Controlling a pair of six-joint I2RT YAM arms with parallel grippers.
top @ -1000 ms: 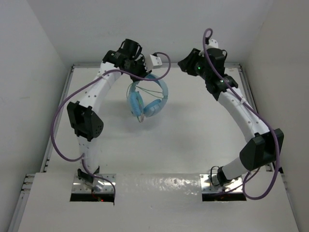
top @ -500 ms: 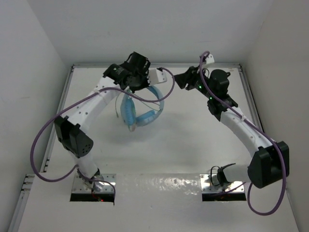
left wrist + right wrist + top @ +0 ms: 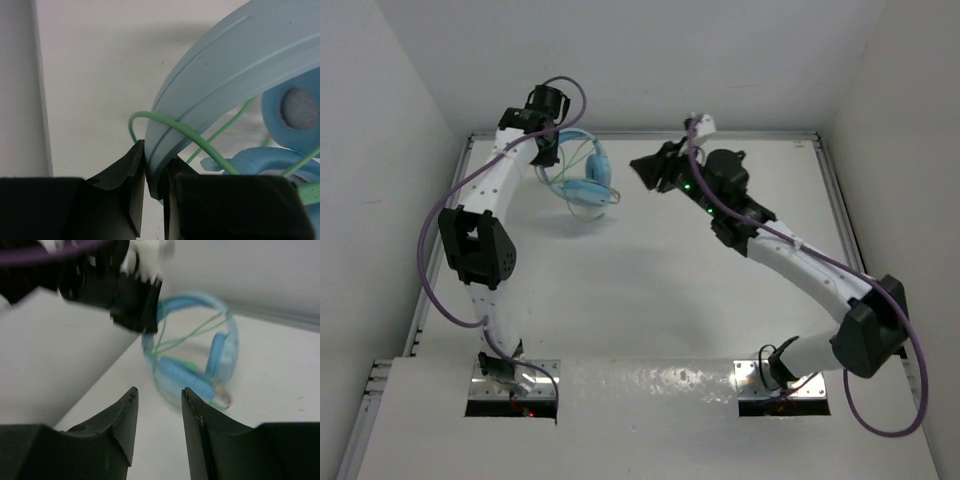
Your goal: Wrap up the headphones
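Headphones [image 3: 582, 172]: far-left part of the desk [image 3: 650, 290], close to the back wall [image 3: 650, 60] — held by the headband.
Left claw [image 3: 152, 172]: clenched on the edge of the light blue headband [image 3: 220, 75].
Cable [image 3: 200, 145]: pale green, looped over the headband just beside the claw.
Right claw [image 3: 159, 400]: released, nothing between its fingers, apart from the headphones and facing them.
In the way: the left arm's black wrist [image 3: 125, 295] covers the headband's left side in the right wrist view — a purple arm cable [image 3: 60, 249] runs above it.
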